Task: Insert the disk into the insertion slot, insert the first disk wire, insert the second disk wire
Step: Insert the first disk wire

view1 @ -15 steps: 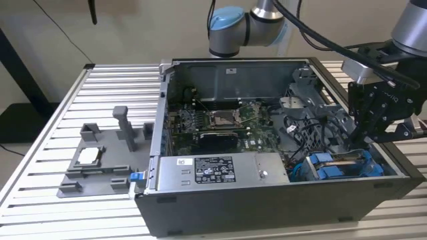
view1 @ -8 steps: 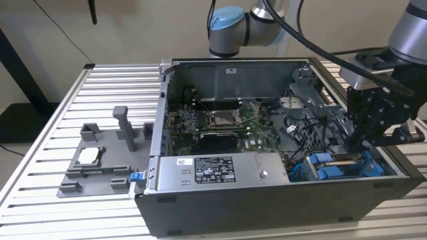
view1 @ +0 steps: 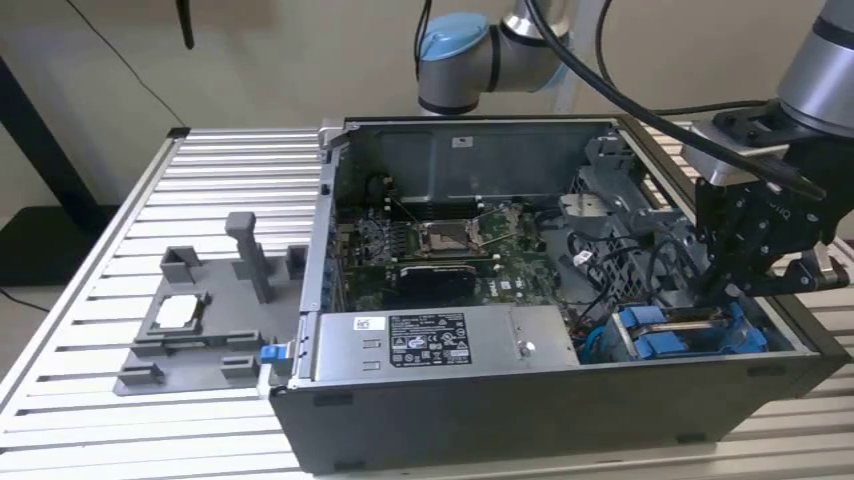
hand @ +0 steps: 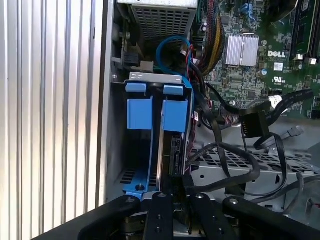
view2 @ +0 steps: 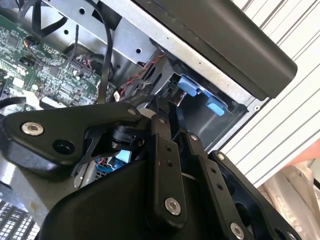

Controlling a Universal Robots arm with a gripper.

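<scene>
Blue-framed disk [hand: 175, 150] upright in insertion slot [hand: 155, 76], jaws clenched on its edge, cables [hand: 220, 150] close beside

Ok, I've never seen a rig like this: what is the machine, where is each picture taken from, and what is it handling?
It is one robot arm with blue joint caps, ending in a black gripper. The exterior view comes from a camera off the arm; both wrist views come from cameras riding near the gripper. A slatted table carries an open black computer case and a grey fixture. The gripper reaches into the case, at the insertion slot, a grey cage. In the first wrist view the disk, in its blue carrier, stands on edge there, in line with the gripper, beside another blue carrier. Black cables lie loose nearby. Whether it holds the disk is unclear.
</scene>
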